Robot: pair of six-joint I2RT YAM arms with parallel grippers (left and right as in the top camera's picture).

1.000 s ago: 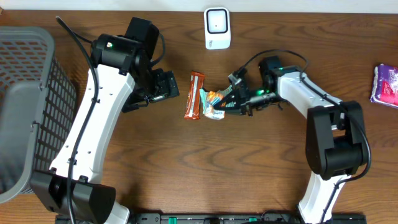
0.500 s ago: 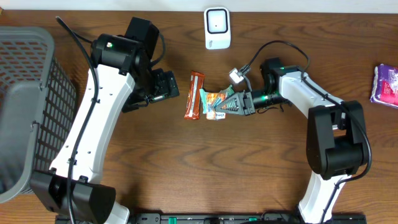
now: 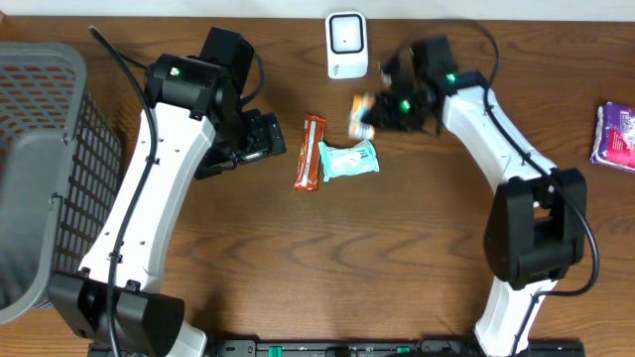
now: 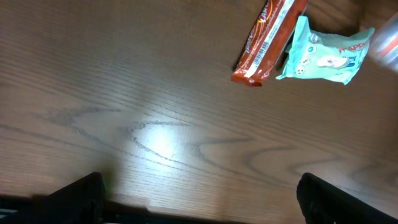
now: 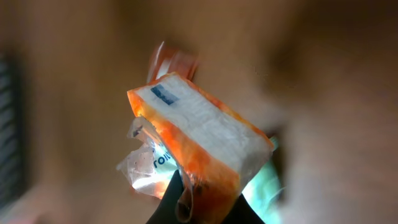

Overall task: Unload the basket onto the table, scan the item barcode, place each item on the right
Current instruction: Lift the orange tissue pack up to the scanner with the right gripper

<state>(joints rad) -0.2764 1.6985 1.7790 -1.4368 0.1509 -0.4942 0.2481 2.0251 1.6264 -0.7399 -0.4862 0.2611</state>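
My right gripper (image 3: 381,109) is shut on an orange and white packet (image 3: 362,115), held off the table just below the white scanner (image 3: 347,45). In the right wrist view, which is blurred, the packet (image 5: 200,138) stands up from the gripper (image 5: 200,208), pinched at its lower seam. A teal packet (image 3: 348,159) and an orange-brown bar (image 3: 312,152) lie flat mid-table. My left gripper (image 3: 268,136) hovers open to the left of the bar. Its wrist view shows the bar (image 4: 268,40) and the teal packet (image 4: 324,55) ahead, with nothing in the gripper (image 4: 205,205).
A grey mesh basket (image 3: 45,169) stands at the table's left edge. A purple packet (image 3: 617,134) lies at the far right. The right arm's cable loops to the right of the scanner.
My right gripper has lifted the orange packet away from the teal one and carried it back toward the scanner. The teal packet stays on the table. The left arm has not moved.
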